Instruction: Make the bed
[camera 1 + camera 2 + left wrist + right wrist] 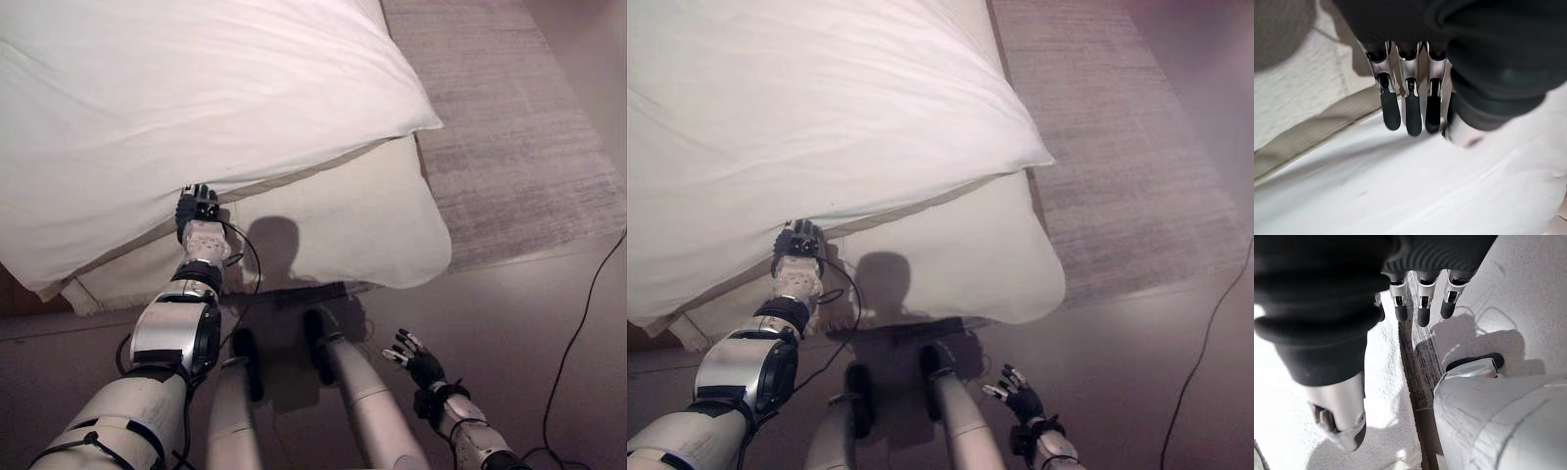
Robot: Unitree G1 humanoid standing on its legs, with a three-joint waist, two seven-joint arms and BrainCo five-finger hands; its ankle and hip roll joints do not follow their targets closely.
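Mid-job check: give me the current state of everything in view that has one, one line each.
Duvet: white, wrinkled, its near edge overhanging the bed corner, not smoothed.
Blanket: corner exposed below the duvet edge.
Left robot hand: raised to the duvet's near edge, fingers straight, tips at the fabric.
Right robot hand: low beside the bed over the floor, fingers relaxed, holding nothing.
Rug: lying flat beside the bed.
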